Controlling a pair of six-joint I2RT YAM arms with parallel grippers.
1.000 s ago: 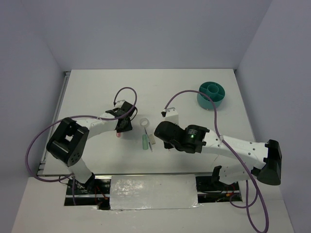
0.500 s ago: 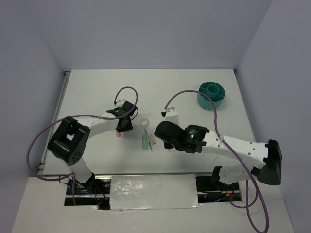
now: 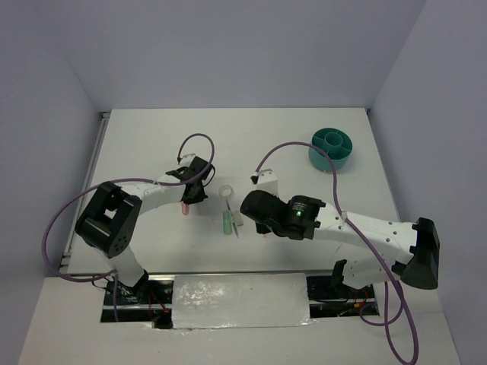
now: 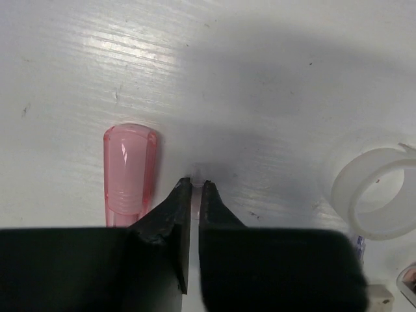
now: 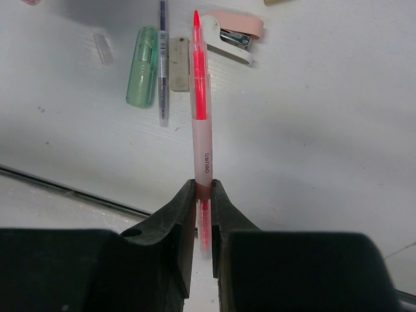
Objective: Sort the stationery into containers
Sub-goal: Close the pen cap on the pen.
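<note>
The short pink stub (image 4: 130, 169) lies on the table, just left of my left gripper (image 4: 195, 183). That gripper's fingers stand shut with only a thin slit between them, and I make out a small clear piece in it. From above, the stub (image 3: 183, 207) pokes out below the left gripper (image 3: 192, 198). The white tape ring (image 4: 341, 192) lies to its right. My right gripper (image 5: 203, 185) is shut on the thin pink pen (image 5: 200, 130), held above the table. Beneath it lie the mint-green stub (image 5: 142, 65), a thin purple pen (image 5: 162, 65) and a grey block (image 5: 179, 64). The teal organiser (image 3: 316, 156) stands far right.
A pink-and-white stapler (image 5: 231, 29) lies just right of the pen's tip. A small clear cap (image 5: 101, 47) rests left of the green stub. The tape ring (image 3: 222, 192) sits above the green stub (image 3: 227, 222). Purple cables loop over both arms.
My left gripper's fingers have closed beside the pink stub and the gripper has shifted slightly away from the arm bases. The right gripper still holds the pen and has barely moved.
</note>
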